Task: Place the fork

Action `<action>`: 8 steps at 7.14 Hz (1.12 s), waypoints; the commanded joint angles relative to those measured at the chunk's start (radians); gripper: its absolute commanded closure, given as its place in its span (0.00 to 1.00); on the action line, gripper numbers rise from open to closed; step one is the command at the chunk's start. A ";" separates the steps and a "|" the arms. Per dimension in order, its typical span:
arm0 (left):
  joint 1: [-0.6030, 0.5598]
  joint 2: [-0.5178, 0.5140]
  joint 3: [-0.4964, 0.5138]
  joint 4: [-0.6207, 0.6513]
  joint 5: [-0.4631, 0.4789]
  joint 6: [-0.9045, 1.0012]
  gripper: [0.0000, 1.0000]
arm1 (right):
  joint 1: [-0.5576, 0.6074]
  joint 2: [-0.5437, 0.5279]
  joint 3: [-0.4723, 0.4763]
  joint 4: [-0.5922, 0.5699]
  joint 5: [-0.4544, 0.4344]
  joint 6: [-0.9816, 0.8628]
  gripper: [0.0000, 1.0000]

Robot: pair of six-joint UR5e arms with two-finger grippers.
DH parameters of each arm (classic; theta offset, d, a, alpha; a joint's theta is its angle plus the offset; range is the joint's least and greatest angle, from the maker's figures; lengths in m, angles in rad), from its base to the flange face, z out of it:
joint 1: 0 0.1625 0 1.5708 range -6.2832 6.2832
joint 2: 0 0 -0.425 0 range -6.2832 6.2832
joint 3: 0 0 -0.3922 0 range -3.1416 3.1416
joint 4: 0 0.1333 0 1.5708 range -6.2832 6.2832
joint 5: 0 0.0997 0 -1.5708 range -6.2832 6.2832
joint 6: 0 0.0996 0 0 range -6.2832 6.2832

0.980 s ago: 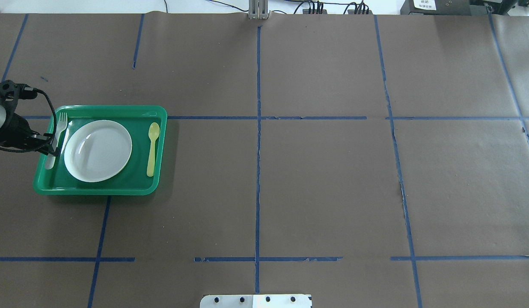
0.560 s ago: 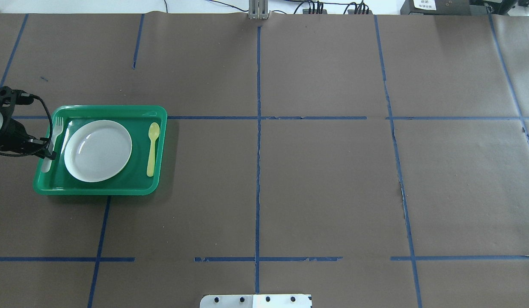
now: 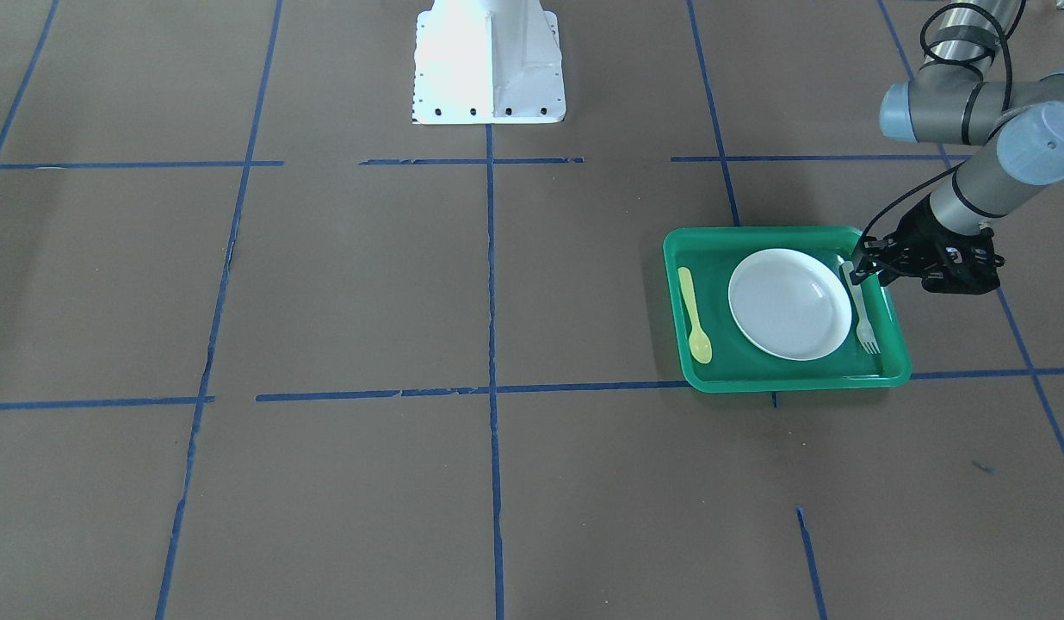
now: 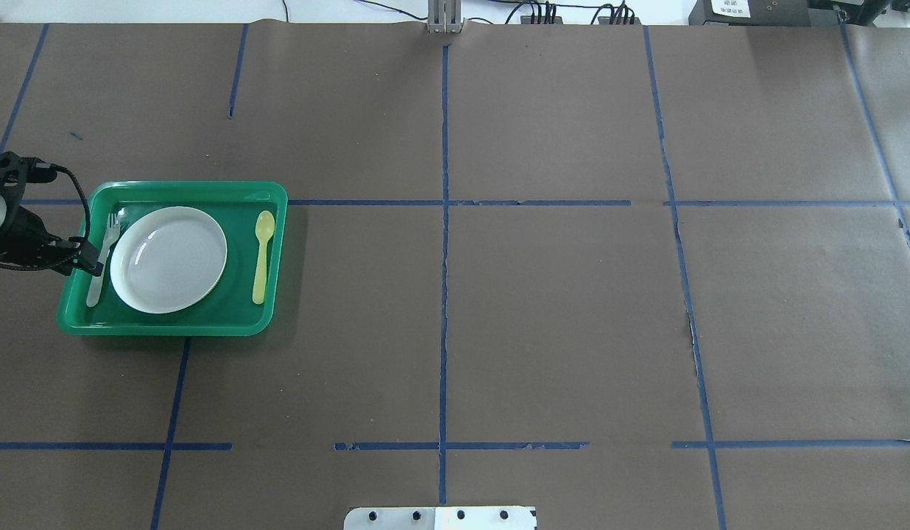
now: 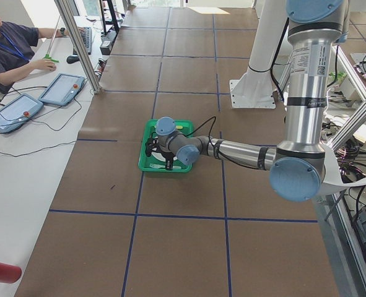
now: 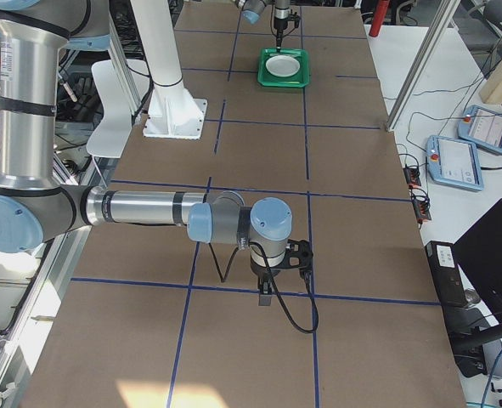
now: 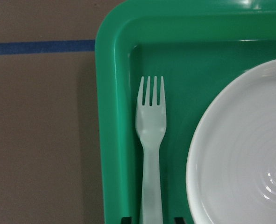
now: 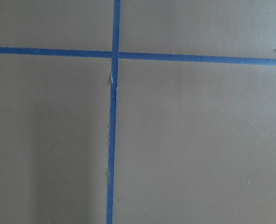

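Overhead exterior: blue-taped brown tabletop (image 4: 573, 331)

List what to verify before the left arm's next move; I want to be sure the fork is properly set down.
1. Fork lies on the tray floor: ok.
2. Fork sits beside the plate, not on it: ok.
3. Left end effector fingertips stand off the handle, with a gap on each side: ok.
4. Spoon lies on the plate's other side, away from the arm: ok.
5. Right end effector is far from the tray: ok. Whether it is open or shut: cannot tell.
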 commanded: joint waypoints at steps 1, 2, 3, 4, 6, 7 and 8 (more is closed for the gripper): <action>-0.060 0.008 -0.020 0.015 -0.007 -0.001 0.00 | 0.000 0.000 0.000 0.000 0.000 0.000 0.00; -0.131 0.033 -0.030 0.015 -0.048 0.033 0.00 | 0.000 0.000 0.000 0.000 0.000 0.002 0.00; -0.220 0.068 -0.036 0.035 -0.065 0.212 0.00 | 0.000 0.000 0.000 0.000 0.000 0.002 0.00; -0.339 0.096 -0.049 0.147 -0.066 0.428 0.00 | 0.000 0.000 0.000 0.000 0.000 0.000 0.00; -0.609 0.105 -0.098 0.420 -0.061 0.797 0.00 | 0.000 0.000 0.000 0.000 0.000 0.000 0.00; -0.674 0.152 -0.096 0.424 -0.064 0.814 0.00 | 0.000 0.000 0.000 0.000 0.000 0.000 0.00; -0.676 0.168 -0.103 0.429 -0.066 0.814 0.00 | 0.000 0.000 0.000 0.000 0.000 0.000 0.00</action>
